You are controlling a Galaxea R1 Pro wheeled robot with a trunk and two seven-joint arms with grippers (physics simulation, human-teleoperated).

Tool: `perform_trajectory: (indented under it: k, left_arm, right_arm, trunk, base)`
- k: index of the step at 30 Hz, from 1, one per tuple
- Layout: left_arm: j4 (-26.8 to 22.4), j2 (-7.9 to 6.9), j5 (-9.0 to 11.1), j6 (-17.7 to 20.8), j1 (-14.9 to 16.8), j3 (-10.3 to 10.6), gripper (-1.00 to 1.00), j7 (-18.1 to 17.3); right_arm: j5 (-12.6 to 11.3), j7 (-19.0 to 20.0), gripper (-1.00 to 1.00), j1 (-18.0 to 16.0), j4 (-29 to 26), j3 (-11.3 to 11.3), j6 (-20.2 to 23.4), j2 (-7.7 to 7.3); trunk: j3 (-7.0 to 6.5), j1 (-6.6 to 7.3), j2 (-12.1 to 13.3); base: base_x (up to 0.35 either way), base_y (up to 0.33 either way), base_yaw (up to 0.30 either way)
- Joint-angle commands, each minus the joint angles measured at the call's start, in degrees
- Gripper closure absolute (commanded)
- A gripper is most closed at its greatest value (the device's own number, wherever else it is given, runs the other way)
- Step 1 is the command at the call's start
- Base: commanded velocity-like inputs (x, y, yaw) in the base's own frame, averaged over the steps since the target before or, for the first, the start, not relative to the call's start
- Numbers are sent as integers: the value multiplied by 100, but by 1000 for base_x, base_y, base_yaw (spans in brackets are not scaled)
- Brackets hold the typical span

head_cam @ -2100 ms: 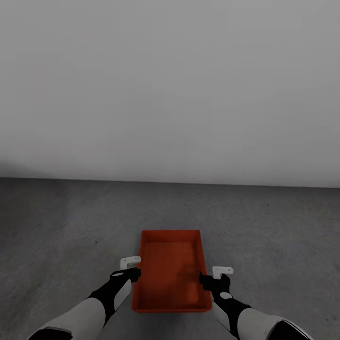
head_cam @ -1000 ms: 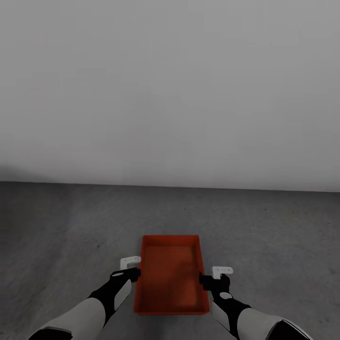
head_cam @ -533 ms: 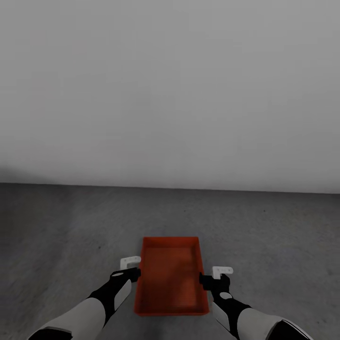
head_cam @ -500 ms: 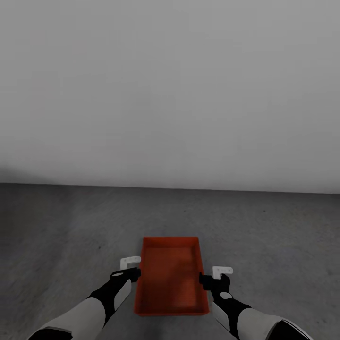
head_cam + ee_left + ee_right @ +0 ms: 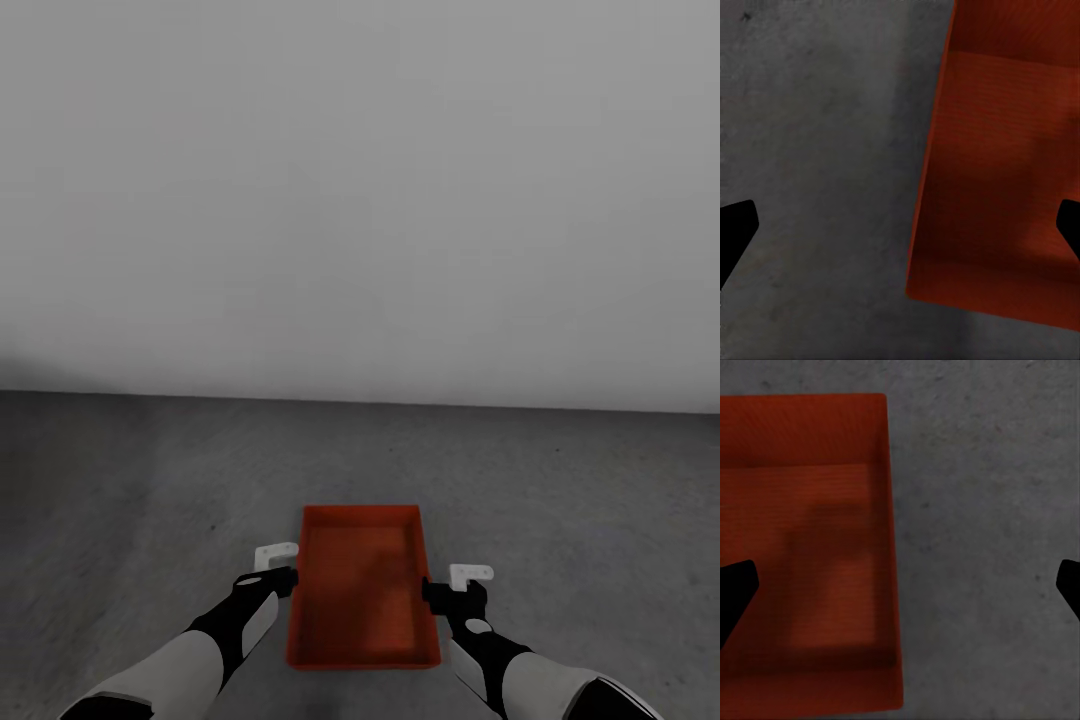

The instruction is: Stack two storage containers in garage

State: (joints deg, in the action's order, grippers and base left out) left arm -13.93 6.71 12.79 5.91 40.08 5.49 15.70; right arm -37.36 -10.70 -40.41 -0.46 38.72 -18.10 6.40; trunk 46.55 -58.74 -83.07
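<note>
One orange-red storage container [image 5: 362, 588] rests on the dark grey garage floor [image 5: 140, 480], its long side running away from me. My left gripper [image 5: 277, 566] hovers open above its left wall and my right gripper [image 5: 458, 585] open above its right wall; neither holds anything. The left wrist view looks down on the container [image 5: 997, 180], with the left gripper [image 5: 900, 232] spread wide across its wall and the floor beside it. In the right wrist view the container [image 5: 802, 555] lies under the right gripper [image 5: 900, 589], whose black fingertips [image 5: 735, 592] stand far apart.
A plain pale grey wall [image 5: 360, 200] stands a short way beyond the container. Bare speckled concrete stretches to both sides [image 5: 600, 500].
The whole head view has shifted: the wall's foot sits lower in the picture and the container looks slightly smaller. Both arms keep their place in the view, grippers still open.
</note>
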Motion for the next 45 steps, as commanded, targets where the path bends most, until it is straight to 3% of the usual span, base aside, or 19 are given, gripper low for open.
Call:
perform_trajectory:
  k: [1, 45]
  left_arm:
    - [-13, -3, 48, 33, 0, 49, -100, 38]
    - [-13, -3, 48, 33, 0, 49, -100, 38]
  right_arm:
    - [-35, -25, -100, -2, 2, 48, -10, 2]
    - [-30, -23, -100, -2, 2, 48, -10, 2]
  trunk:
    - [-15, 23, 40]
    - [-804, 989, 1804]
  base:
    - [0, 0, 0]
    - [0, 0, 0]
